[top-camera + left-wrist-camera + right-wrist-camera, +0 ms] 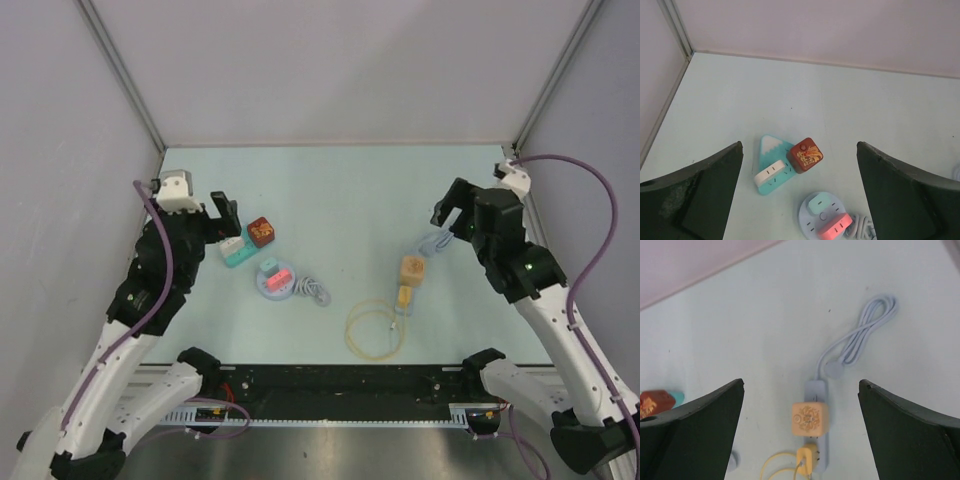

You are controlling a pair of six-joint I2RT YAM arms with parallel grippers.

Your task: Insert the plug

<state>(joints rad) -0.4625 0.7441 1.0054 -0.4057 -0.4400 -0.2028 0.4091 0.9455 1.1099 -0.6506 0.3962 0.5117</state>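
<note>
Progress looks nil: left gripper and right gripper both hang open and empty, while the yellow plug lies below and between the right fingers, touching the power strip, whether seated unclear, so insertion likely remains.

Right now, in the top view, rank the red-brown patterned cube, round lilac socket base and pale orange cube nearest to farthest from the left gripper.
1. Red-brown patterned cube, just right of the left gripper.
2. Round lilac socket base, left of centre.
3. Pale orange cube, far right.
</note>
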